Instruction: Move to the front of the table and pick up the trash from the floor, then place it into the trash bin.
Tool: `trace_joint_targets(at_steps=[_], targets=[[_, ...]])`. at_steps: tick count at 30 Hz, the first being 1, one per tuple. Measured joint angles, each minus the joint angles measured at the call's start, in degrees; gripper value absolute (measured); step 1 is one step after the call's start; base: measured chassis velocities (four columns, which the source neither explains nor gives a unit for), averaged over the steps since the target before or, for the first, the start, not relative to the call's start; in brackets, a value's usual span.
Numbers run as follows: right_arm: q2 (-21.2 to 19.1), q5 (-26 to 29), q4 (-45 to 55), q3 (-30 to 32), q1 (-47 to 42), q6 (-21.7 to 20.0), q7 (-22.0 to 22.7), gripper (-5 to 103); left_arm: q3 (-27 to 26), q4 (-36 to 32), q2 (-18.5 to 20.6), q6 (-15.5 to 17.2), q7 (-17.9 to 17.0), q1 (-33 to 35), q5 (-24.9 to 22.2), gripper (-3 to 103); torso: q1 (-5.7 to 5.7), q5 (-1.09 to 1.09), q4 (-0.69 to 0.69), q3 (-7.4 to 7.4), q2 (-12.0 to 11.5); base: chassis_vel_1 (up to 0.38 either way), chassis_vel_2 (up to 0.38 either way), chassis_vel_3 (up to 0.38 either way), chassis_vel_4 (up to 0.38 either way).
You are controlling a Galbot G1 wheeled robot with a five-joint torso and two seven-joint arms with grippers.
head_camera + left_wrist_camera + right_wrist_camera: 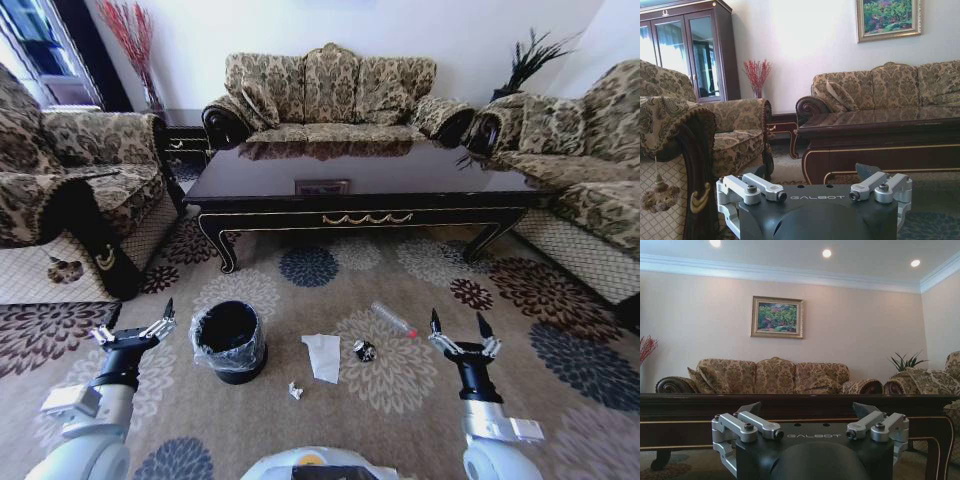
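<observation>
Both arms were held low and forward with fingers spread and nothing between them, the left gripper (133, 332) just beside the trash bin (228, 341) and the right gripper (460, 335) near the clear bottle (393, 319). The litter lay on the carpet (400, 390) between them, in front of the table (360, 190): a white napkin (324, 356), a dark wrapper (364, 351) and a small crumpled scrap (295, 390). All looked light; the limp napkin probably wanted a pinch at an edge, the slippery bottle a grip across its middle.
</observation>
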Motion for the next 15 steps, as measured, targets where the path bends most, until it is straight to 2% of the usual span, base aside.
trace_joint_targets(at_steps=[11, 15], targets=[[0.3, -0.6, -0.6, -0.3, 0.4, 1.7, -0.9, 100, 0.1, 0.9, 0.4, -0.1, -0.3, -0.5, 0.9, 100, 0.02, 0.01, 0.00, 0.02, 0.0, -0.134, 0.043, 0.128, -0.040], [0.3, -0.9, -0.6, -0.3, 0.5, 1.7, -0.9, 100, 0.5, 2.7, 2.0, 1.3, -1.6, -1.3, 1.1, 100, 0.03, 0.01, 0.01, 0.03, 0.0, -0.080, 0.050, 0.088, -0.056]])
